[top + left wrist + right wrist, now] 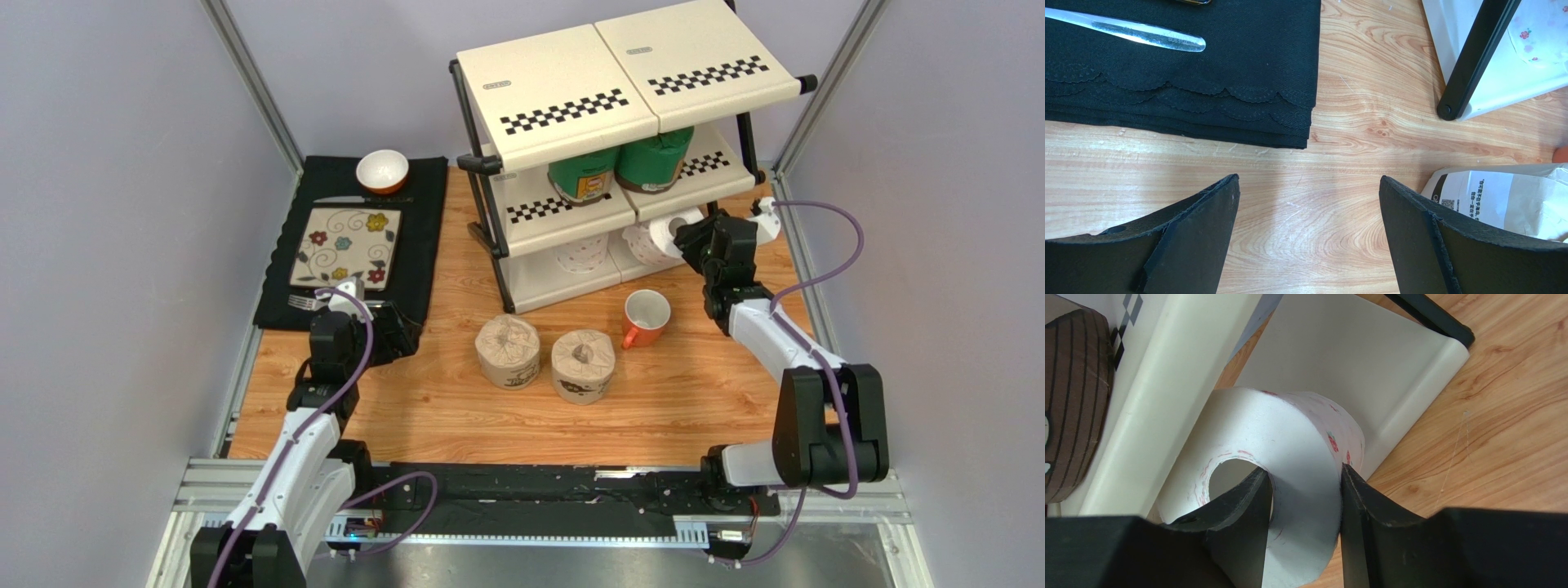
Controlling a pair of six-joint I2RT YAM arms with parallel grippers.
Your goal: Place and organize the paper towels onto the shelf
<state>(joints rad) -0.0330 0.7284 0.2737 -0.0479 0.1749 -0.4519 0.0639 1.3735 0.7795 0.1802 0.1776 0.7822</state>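
Right tool (1303,478) clamps the wall of a white wrapped paper-towel roll (1290,429), one finger inside the core. It sits at the bottom tier's front edge of the black-framed cream three-tier shelf (577,92), centre-right of the top view. We see two green rolls (581,175) on the middle tier and another white roll (577,255) on the bottom tier, left. Two brown kraft rolls (507,350) stand mid-frame on the wooden desk (687,392). Left tool (1309,190) gapes wide, holding nothing, beside a black placemat (1180,73).

Even bright overhead light, soft shadows, wrist views sharp, near foreground dark and slightly blurred
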